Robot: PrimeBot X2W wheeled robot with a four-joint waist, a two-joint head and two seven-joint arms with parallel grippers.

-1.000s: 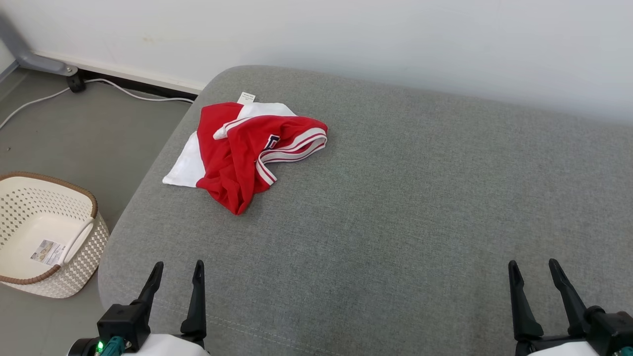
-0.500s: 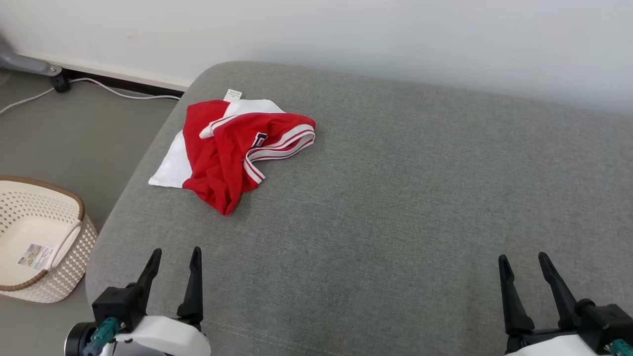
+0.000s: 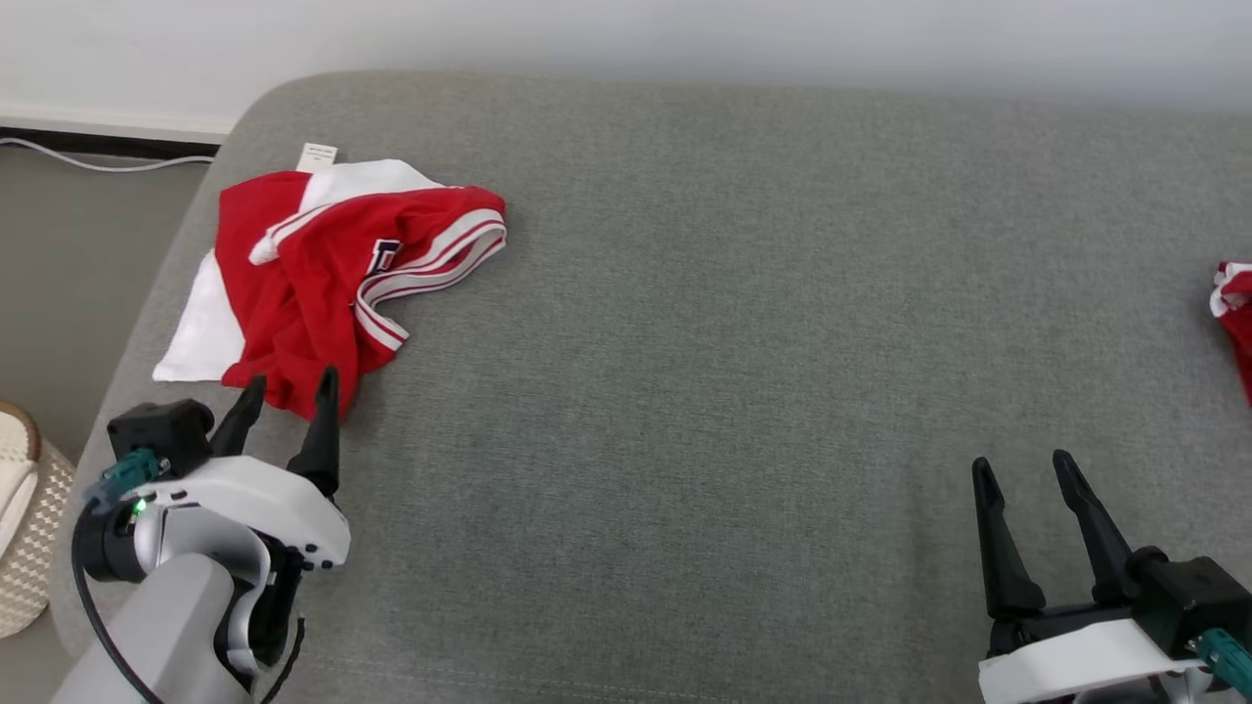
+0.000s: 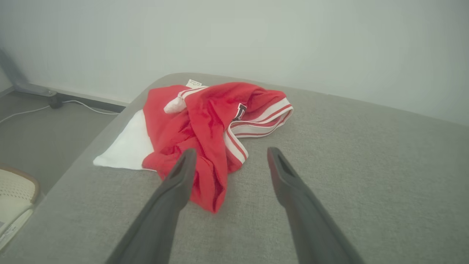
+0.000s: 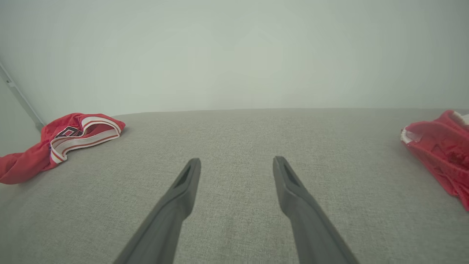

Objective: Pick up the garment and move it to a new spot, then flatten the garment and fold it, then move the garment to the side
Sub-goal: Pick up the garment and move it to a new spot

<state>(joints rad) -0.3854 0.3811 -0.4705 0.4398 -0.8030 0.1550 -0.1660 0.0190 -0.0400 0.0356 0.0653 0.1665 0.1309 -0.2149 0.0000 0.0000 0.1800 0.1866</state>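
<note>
A crumpled red and white garment with striped trim lies at the far left of the grey cushion; the left wrist view shows this garment just ahead of the fingers. My left gripper stands open right at the garment's near red corner, nothing between its fingers. My right gripper is open over bare cushion at the lower right, far from the garment.
A second red garment pokes in at the right edge, seen also as a red garment in the right wrist view. A cream woven basket sits on the floor left of the cushion. A white cable runs along the wall.
The head camera has swung right and down, shifting the whole picture left. My left arm has reached forward, its open fingers now at the garment's near edge.
</note>
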